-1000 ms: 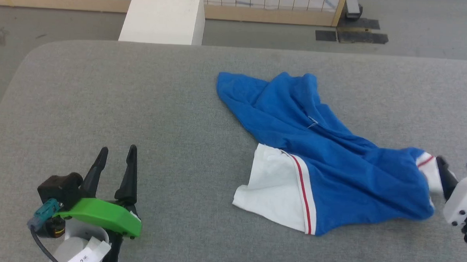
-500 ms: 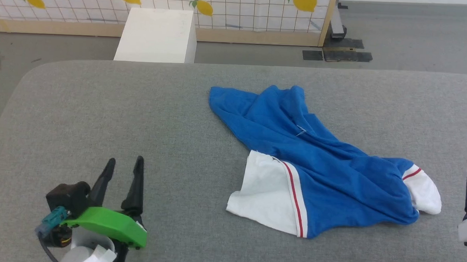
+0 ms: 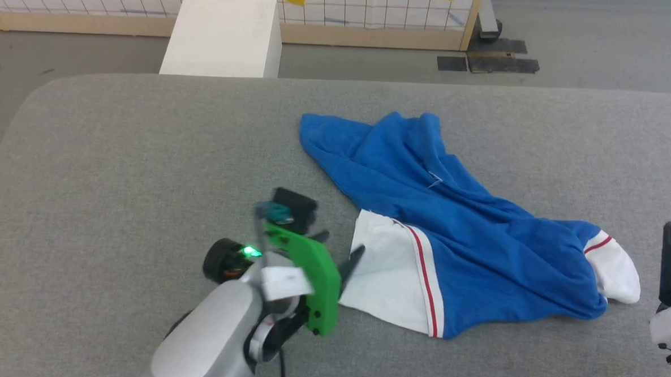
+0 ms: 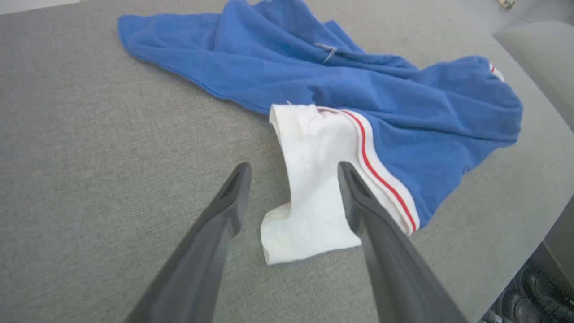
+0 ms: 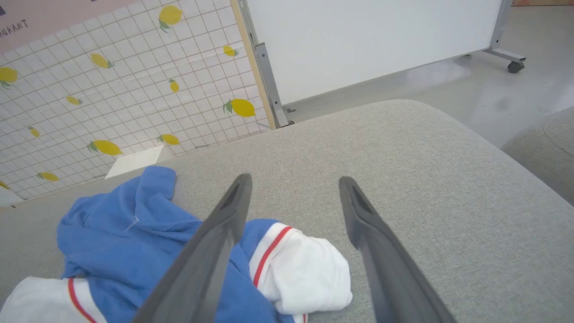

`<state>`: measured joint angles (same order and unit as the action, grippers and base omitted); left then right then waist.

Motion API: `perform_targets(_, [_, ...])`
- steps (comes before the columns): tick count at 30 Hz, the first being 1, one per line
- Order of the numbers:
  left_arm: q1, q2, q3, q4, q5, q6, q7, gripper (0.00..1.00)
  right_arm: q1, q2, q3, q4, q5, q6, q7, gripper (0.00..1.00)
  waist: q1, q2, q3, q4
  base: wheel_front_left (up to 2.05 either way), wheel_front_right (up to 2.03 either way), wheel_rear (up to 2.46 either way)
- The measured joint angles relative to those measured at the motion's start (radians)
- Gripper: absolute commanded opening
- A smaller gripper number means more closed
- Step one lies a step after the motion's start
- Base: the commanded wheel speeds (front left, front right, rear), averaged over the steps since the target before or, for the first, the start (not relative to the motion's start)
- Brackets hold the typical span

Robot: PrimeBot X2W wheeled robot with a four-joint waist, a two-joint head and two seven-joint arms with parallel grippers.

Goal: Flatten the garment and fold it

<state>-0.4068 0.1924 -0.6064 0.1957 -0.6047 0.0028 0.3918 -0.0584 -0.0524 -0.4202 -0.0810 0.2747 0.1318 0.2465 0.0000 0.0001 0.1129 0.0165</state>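
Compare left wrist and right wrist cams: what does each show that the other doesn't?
Left wrist, not right wrist: the left gripper, open, its fingers framing the wide white sleeve. Right wrist, not left wrist: the right gripper, open near the bunched small sleeve; the lemon-print wall; a white panel on wheels. Both: the blue shirt with both sleeves, and the grey table.

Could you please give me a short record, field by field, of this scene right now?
garment: bright blue jersey T-shirt with white, red-striped sleeves, crumpled, not folded
surface: grey fabric-covered table
left gripper: open, at the flat white sleeve, gripping nothing
right gripper: open, beside the bunched white sleeve, gripping nothing
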Motion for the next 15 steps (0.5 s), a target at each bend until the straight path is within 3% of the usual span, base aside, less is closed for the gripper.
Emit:
perform_targets(6, [-0.110,-0.002,-0.110,0.093,0.030,0.012,0.288,1.00,-0.005,0.001,0.011,0.006,0.010,0.000,-0.003,1.00,0.0000,0.0000,0.027,-0.018,0.00,0.00,0.00])
perform_targets(15, [-0.180,0.005,-0.215,0.196,0.111,0.012,0.442,1.00,-0.010,0.001,0.012,0.016,0.020,0.000,-0.020,1.00,0.0000,0.0000,0.070,-0.060,0.00,0.00,0.00])
